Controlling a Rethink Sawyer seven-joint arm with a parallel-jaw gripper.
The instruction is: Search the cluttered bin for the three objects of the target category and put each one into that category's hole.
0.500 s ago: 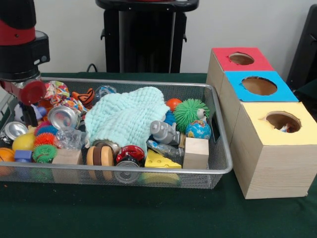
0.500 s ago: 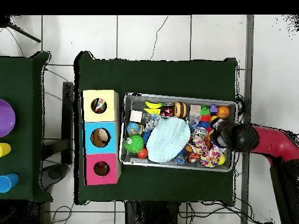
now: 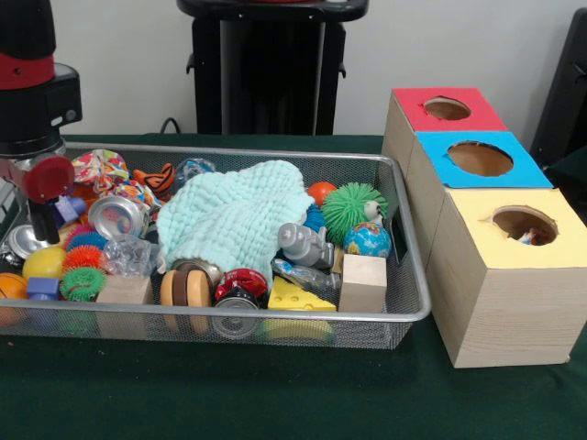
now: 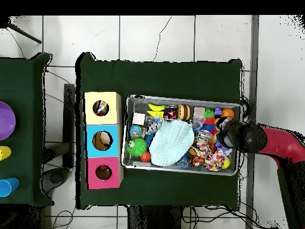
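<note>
The wire mesh bin [image 3: 275,318] stands on the green table, full of small things. A large crinkled pale cloth [image 3: 234,215] lies over its middle; it also shows in the overhead view [image 4: 171,145]. A small multicoloured speckled fabric piece [image 3: 99,168] lies at the bin's far left corner, next to the arm. My gripper [image 3: 41,220] hangs low over the bin's left end, among the clutter. In the overhead view the arm [image 4: 243,136] covers it at the bin's [image 4: 179,97] right end. A third fabric thing cannot be told.
Three wooden boxes with round holes stand right of the bin: red top [image 3: 447,110], blue top [image 3: 477,158], yellow top [image 3: 523,225]. The bin also holds a green spiky ball [image 3: 353,211], a globe ball [image 3: 367,240], a wooden block [image 3: 363,282] and a tin can [image 3: 117,217].
</note>
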